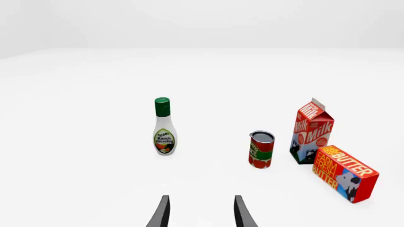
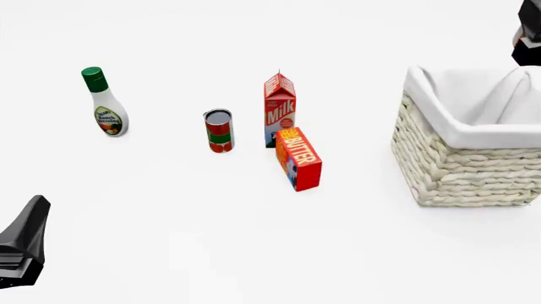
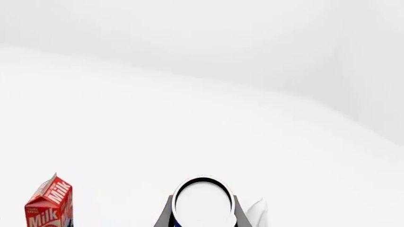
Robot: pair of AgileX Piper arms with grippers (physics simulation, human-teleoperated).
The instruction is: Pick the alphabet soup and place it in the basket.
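The alphabet soup (image 3: 203, 201) shows its silver-white top between the two dark fingers of my right gripper (image 3: 203, 213), which is shut on it. In the front view only a dark piece of the right gripper (image 2: 528, 39) shows at the top right edge, above the far right of the basket (image 2: 463, 171); the can cannot be made out there. The basket is cream wicker with a white cloth lining and stands at the right. My left gripper (image 1: 200, 215) is open and empty, low at the near left (image 2: 24, 244).
A red-and-green can (image 2: 219, 130), a milk carton (image 2: 280, 109) and a butter box (image 2: 298, 158) stand mid-table, left of the basket. A ranch dressing bottle (image 2: 105, 104) stands at the far left. The milk carton also shows in the right wrist view (image 3: 50, 205).
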